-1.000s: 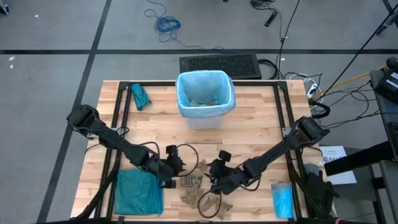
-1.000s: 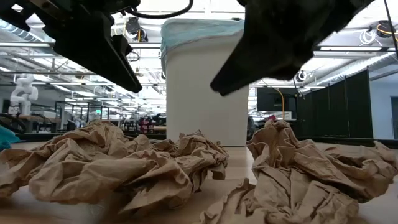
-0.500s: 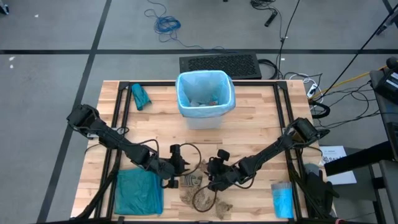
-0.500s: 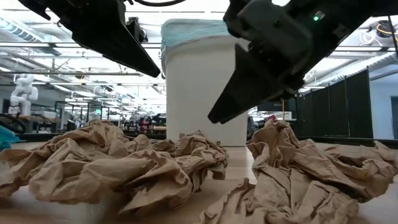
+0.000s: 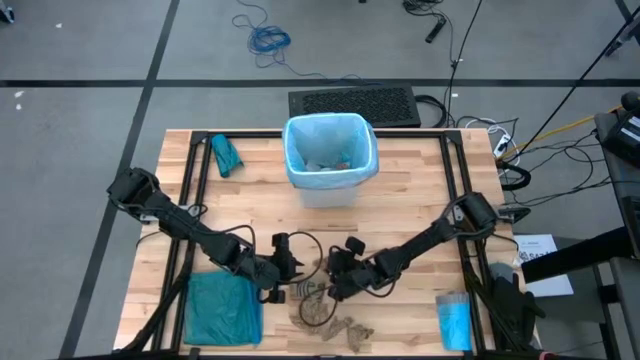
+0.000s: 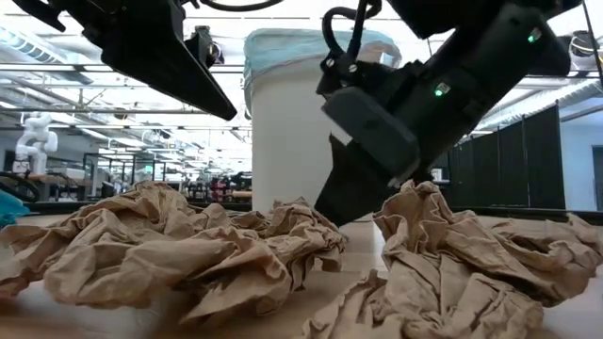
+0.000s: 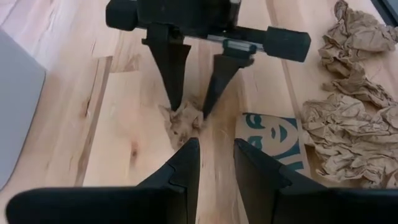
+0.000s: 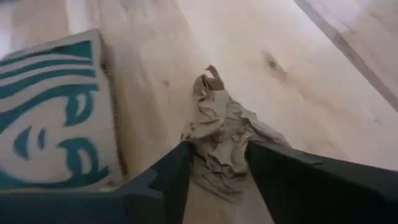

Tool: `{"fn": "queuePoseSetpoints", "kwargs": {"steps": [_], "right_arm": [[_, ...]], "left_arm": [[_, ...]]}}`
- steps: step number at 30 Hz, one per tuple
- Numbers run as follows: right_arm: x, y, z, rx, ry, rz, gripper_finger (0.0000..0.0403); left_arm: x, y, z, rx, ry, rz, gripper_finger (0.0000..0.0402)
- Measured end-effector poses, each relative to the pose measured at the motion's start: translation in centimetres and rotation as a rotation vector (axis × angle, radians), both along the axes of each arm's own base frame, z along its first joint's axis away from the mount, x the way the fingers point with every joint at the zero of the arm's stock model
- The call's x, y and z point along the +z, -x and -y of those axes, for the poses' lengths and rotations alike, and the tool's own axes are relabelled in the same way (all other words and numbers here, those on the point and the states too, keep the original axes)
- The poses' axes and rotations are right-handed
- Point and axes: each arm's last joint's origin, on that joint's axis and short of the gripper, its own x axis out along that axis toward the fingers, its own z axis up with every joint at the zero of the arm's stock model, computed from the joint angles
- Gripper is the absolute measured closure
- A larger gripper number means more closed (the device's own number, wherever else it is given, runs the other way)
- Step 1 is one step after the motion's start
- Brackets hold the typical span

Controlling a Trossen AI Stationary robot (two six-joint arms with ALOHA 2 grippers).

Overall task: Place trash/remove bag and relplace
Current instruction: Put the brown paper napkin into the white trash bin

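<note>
- We have our right gripper (image 5: 325, 289) down at the table near the front edge, its fingers either side of a small crumpled brown paper scrap (image 8: 221, 146); the right wrist view shows the scrap sitting between the two pads and touching them, so we judge them closing on it, though the scrap looks to be resting on the wood, not lifted.
- Our left gripper (image 5: 290, 275) hovers just beside, facing the right one; in the left wrist view its fingers (image 7: 183, 171) stand slightly apart with nothing between them.
- Beside the scrap lies a brown cardboard sleeve (image 7: 273, 137) with a green printed logo, flat on the table.
- The rest of the paper heap (image 5: 330, 318) lies at the front edge, near both grippers; the low view shows large crumpled pieces (image 6: 179, 250) untouched.
- The white bin (image 5: 330, 185) stands at the far middle of the table, well apart from the heap, lined with the pale blue bag (image 5: 295, 135), whose rim folds over the top. A few items already lie inside, one reddish; we cannot tell exactly what they are.
- A teal-green bag (image 5: 222, 310) lies flat at the front left, a small teal bundle (image 5: 226, 155) at the far left, and a folded blue packet (image 5: 453, 320) at the front right.
- By our reckoning the task is early: most scraps are yet to be binned, and the liner has not been pulled out or replaced.
</note>
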Motion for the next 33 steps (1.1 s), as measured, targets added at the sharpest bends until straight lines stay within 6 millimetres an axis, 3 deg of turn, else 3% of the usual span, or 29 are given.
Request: {"fn": "queuePoseSetpoints", "kwargs": {"steps": [5, 11, 14, 18, 25, 30, 33], "right_arm": [[0.2, -0.1, -0.2, 0.027, 0.018, 0.012, 0.0387], [1.1, -0.4, -0.6, 0.063, 0.016, 0.078, 0.04], [2.6, -0.4, -0.6, 0.08, 0.027, 0.121, 0.0401], [6.1, 0.0, -0.3, 0.097, 0.087, 0.192, 0.0402], [14.9, 2.4, 1.2, 0.131, 0.241, 0.371, 0.0402], [20.4, 4.5, 4.3, 0.082, 0.383, 0.465, 0.0403], [22.6, 5.4, 7.1, 0.026, 0.448, 0.49, 0.0403]], "left_arm": [[-0.3, 0.4, 0.0, 0.01, 0.001, -0.044, 0.0306], [-0.7, 1.1, 0.3, 0.021, -0.002, -0.1, 0.0306], [-0.8, 1.3, 0.6, 0.013, -0.011, -0.108, 0.0306], [-0.8, 1.5, 0.9, 0.002, -0.016, -0.112, 0.0306], [-0.8, 1.8, 1.3, 0.011, -0.041, -0.09, 0.0306], [-0.7, 1.8, 1.3, 0.042, -0.042, -0.076, 0.0306], [-0.7, 1.7, 1.3, 0.05, -0.042, -0.063, 0.0306]]}}
